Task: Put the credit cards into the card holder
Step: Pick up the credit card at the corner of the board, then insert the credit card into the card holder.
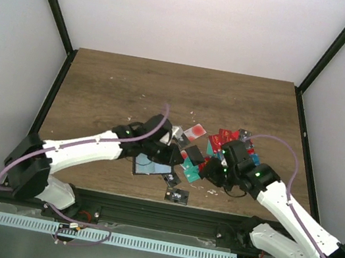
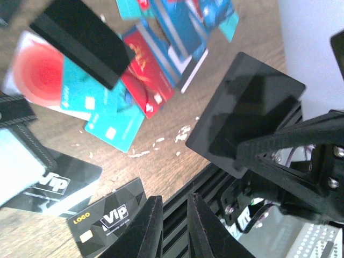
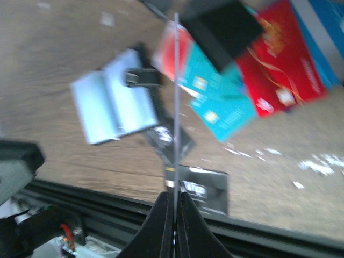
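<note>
Progress: early. The small black folding card holder [image 3: 110, 110], light blue-grey inside, lies open near the front edge, no card visible in it. The right end effector [image 3: 176, 196] is clamped on one thin black card [image 2: 247, 107], held off the surface. The left end effector [image 2: 174, 207] stands narrowly parted, empty. Red, teal and blue credit cards [image 1: 216, 147] lie heaped beside the holder. Brown wood-grain worktop [image 1: 113, 85] with pale flecks; white walls, black frame.

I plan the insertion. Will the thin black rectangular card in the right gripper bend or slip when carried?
Probably stiff: the thin black rectangular card looks flat though the right gripper pinches only one edge. Likely light, being thin. Its glossy face may slip.
</note>
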You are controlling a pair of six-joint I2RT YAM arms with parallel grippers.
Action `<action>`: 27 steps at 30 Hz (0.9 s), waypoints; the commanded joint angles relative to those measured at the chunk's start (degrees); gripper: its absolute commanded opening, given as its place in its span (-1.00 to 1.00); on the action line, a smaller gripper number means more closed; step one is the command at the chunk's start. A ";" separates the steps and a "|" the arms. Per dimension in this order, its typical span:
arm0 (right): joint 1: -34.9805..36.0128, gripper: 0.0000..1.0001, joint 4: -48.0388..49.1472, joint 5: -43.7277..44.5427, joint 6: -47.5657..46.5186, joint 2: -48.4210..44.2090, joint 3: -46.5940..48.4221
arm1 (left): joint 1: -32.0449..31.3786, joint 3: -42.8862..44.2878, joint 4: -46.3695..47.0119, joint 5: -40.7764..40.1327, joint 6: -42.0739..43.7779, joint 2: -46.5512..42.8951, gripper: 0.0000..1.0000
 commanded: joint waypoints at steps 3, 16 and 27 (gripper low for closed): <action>-0.45 -0.99 15.41 -8.39 -17.02 -4.09 7.29 | 8.90 4.00 -8.40 3.71 6.27 -10.04 -0.58; -1.07 -0.99 33.05 -45.02 -26.94 5.45 15.27 | 18.89 -1.17 5.55 28.56 5.16 -26.18 -0.19; -1.09 -0.99 39.00 -57.77 -23.89 9.85 15.75 | 18.86 -3.23 12.57 31.33 3.14 -25.92 -0.64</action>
